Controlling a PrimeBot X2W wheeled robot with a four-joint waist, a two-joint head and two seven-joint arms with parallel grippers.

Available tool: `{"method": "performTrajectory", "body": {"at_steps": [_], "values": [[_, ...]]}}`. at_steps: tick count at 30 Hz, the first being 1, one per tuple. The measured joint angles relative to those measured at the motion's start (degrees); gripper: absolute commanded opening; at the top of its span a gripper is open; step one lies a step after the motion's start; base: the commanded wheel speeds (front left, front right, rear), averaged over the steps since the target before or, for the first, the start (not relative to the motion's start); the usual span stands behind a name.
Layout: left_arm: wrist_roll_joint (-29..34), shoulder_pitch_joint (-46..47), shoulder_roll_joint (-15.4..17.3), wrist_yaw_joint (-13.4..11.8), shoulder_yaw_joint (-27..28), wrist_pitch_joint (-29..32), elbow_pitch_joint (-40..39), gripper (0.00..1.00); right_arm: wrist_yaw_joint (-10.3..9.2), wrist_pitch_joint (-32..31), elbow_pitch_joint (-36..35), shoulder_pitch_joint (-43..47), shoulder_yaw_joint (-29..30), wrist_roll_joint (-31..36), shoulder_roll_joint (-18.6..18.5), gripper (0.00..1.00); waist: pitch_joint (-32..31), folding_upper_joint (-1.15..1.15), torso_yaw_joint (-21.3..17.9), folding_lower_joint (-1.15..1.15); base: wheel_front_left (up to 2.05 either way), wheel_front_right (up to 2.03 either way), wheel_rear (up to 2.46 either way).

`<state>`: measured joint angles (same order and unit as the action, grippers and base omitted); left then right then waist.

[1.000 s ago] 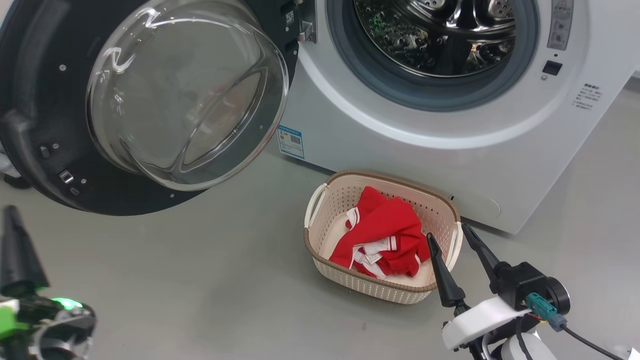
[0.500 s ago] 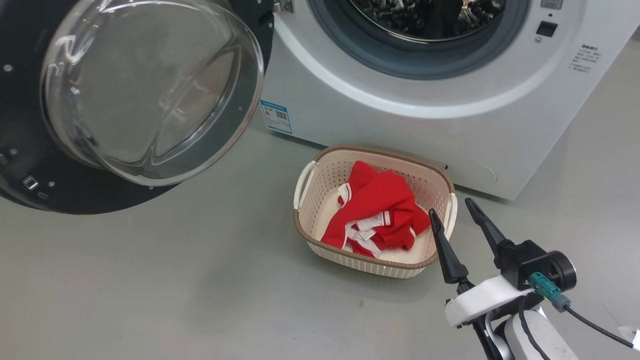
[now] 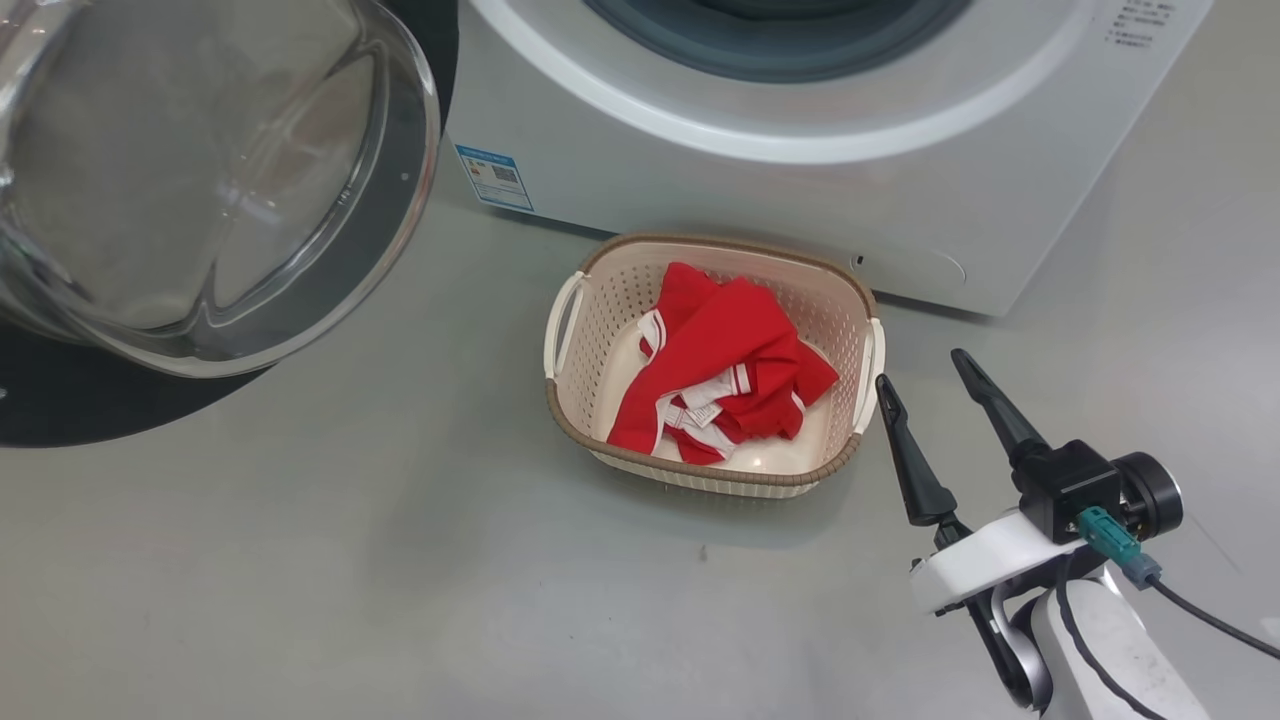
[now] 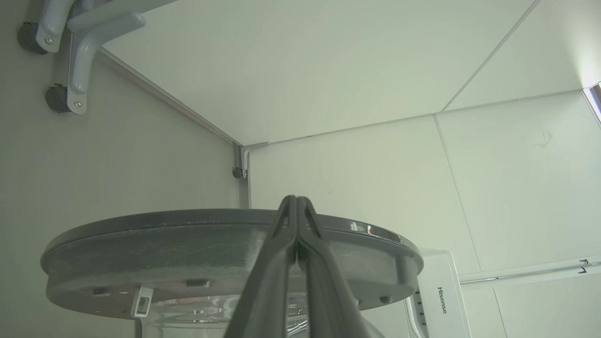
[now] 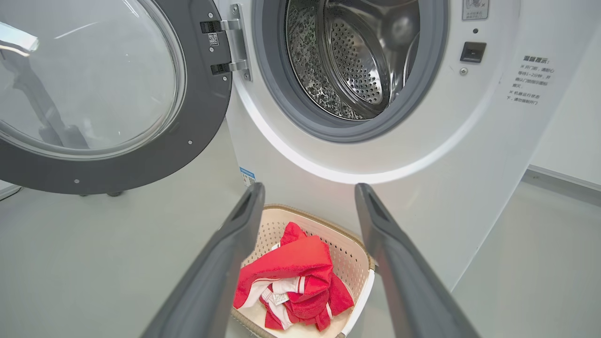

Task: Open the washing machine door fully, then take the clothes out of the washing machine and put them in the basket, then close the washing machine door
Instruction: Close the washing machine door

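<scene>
A smooth pale grey floor (image 3: pixel 330 570) is seen, marked by one small dark speck (image 3: pixel 703 551). Flat white wall panels (image 4: pixel 366 188) are divided by thin seams. A pale grey metal frame leg (image 4: pixel 82 51) is tipped with a round black foot (image 4: pixel 55 97). A grey skirting strip (image 5: pixel 563 180) is laid along the wall's base.

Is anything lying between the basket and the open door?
No. In the head view the stretch between the basket and the door is bare grey floor; the right wrist view shows the same.
</scene>
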<state>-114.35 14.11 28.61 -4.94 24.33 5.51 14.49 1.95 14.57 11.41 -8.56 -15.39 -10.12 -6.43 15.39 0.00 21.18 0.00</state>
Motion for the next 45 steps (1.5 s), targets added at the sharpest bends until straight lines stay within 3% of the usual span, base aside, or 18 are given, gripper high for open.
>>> {"method": "performTrajectory", "body": {"at_steps": [15,28,45], "values": [[-0.2,7.9,0.9,-0.4,0.3,-1.1,9.7,0.0,0.0,-0.2,-0.8,-1.2,0.8,0.2,-1.8,1.0,4.3,0.0,-2.5,0.0,0.0,0.0,0.0],[-0.2,11.2,1.2,0.2,-2.4,1.1,14.2,0.0,0.0,-1.3,-1.6,-1.6,0.9,0.3,-2.5,1.0,5.3,0.0,-2.4,0.0,0.0,0.0,0.0],[-0.2,13.5,2.2,4.8,-4.4,5.7,18.7,0.0,-0.01,-1.7,-1.9,-2.1,1.2,0.6,-3.1,1.0,5.8,0.0,-2.4,0.0,0.0,0.0,0.0]]}}
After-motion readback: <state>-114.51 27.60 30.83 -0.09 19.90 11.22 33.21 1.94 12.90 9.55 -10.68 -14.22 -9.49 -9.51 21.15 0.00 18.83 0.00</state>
